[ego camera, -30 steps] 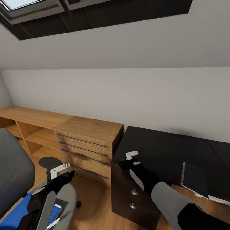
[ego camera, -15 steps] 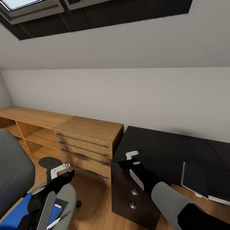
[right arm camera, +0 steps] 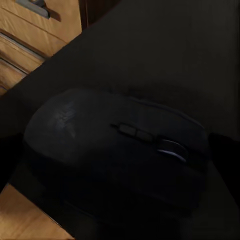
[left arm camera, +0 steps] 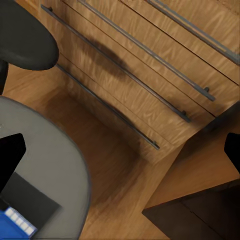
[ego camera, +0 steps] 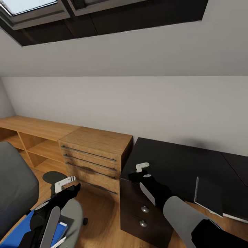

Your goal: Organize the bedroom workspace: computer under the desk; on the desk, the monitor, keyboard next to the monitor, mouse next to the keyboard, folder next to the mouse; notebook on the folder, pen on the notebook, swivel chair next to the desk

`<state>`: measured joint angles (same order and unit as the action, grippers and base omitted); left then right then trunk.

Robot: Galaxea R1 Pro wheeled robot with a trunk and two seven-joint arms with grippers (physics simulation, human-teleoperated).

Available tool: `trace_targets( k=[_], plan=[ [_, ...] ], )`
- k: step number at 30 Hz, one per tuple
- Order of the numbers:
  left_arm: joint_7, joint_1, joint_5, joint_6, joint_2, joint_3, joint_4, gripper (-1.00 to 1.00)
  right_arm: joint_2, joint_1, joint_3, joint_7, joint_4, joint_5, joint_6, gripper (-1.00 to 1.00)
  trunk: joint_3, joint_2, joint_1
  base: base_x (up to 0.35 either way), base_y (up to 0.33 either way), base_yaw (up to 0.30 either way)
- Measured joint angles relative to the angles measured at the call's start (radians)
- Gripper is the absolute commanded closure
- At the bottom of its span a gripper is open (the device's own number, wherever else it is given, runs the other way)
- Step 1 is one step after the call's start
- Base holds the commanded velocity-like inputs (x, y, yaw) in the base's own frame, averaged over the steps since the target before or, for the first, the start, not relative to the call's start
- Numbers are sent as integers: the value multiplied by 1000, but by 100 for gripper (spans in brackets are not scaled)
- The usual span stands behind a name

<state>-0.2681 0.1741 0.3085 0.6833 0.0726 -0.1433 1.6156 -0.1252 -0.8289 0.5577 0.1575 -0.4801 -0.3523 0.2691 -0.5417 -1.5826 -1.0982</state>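
The black mouse [right arm camera: 115, 150] looms close in the right wrist view, over the black desk [right arm camera: 175, 50]. My right gripper [ego camera: 141, 167] hovers at the desk's [ego camera: 179, 162] left front corner, shut on the mouse. A dark grey spiral notebook [ego camera: 208, 193] lies near the desk's front right. The grey swivel chair [ego camera: 13, 193] stands at the left with the blue folder [ego camera: 20, 230] on its seat and a white pen [ego camera: 58, 242] beside it. Above the seat [left arm camera: 50, 150], my left gripper [ego camera: 65, 182] is open and empty.
A light wooden dresser [ego camera: 96, 144] with long bar handles stands between chair and desk, joined to low open shelves [ego camera: 31, 137] at the left. The desk's black drawer unit [ego camera: 143, 213] sits under my right arm. A dark flat thing [left arm camera: 25, 202] lies on the seat by the folder.
The whole picture has shifted slightly, so the camera has moved. Both arms and the things keep their places.
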Motion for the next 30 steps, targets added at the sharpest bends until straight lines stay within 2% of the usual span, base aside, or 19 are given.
trace_targets(
  k=[14,17,21,22,23,24,30],
  plan=[
    [0,0,0,0,0,0,0,-100,1,0,-4,3,-4,-3,6,100,44,98,53,-319,0,0],
    [0,0,0,0,0,0,0,-100,2,0,-23,5,-28,-7,10,100,53,119,65,-169,0,0],
    [0,0,0,0,0,0,0,-100,14,0,-100,6,-98,-10,57,100,66,147,81,-54,0,-5],
    [0,0,0,0,0,1,0,-100,25,0,-146,6,-126,-9,97,100,69,154,85,-19,0,-48],
    [1,0,0,0,0,1,-1,-100,29,0,-160,6,-134,-10,110,100,72,161,88,-5,0,-214],
    [1,0,0,0,1,4,-2,-100,37,0,-219,6,-168,-9,170,100,75,168,92,-4,0,-231],
    [1,0,-2,1,2,8,-5,-100,41,0,-258,7,-190,-12,221,100,94,210,115,-1,0,-275]
  ],
)
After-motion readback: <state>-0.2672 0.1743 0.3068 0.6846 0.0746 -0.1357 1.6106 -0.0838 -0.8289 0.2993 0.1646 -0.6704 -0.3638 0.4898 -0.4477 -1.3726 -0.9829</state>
